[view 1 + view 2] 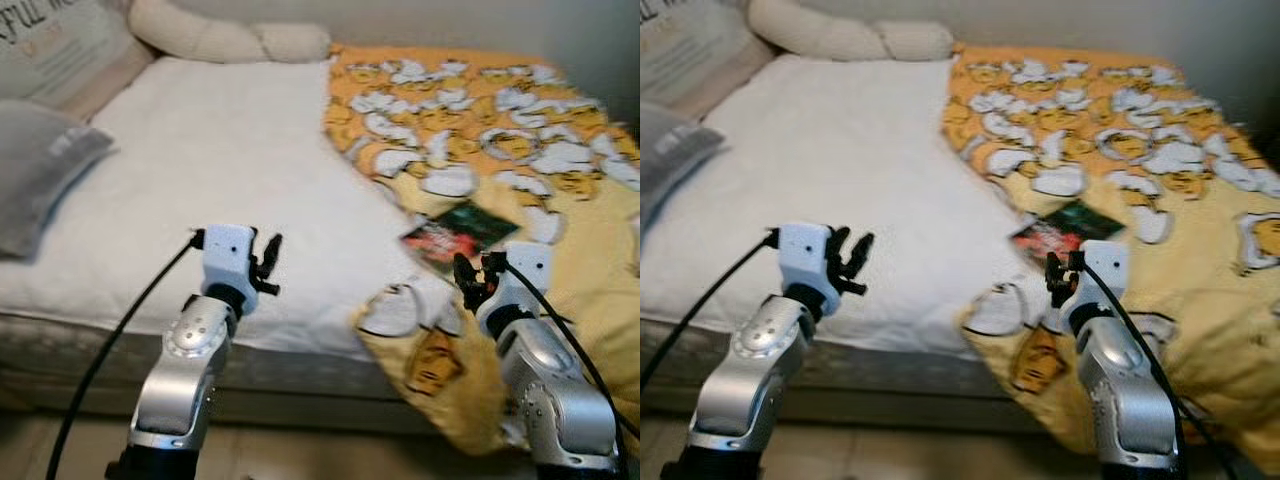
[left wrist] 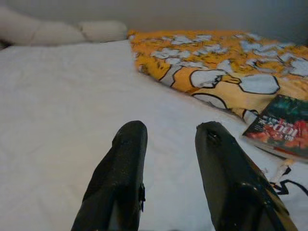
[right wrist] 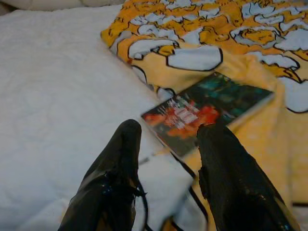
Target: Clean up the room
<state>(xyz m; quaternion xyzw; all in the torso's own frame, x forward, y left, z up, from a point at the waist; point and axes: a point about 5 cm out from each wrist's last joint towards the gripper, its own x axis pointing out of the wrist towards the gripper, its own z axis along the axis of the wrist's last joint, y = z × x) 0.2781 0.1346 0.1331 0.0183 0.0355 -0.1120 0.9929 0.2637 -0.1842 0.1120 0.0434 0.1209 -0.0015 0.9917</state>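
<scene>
- We see a book (image 1: 458,232) lying flat on the yellow blanket (image 1: 560,130), near the front edge of the bed (image 1: 220,170).
- Our right gripper (image 3: 166,144) hangs just short of the book, fingers apart, holding nothing.
- Our left gripper (image 2: 166,149) waits over the white sheet, open too.
- We think picking up the book comes next: reach forward, then pinch its near edge.

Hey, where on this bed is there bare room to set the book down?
The white sheet lies bare between the grey pillow and the yellow blanket. Crowded: the blanket's near edge, where the book lies before the right tool.
</scene>
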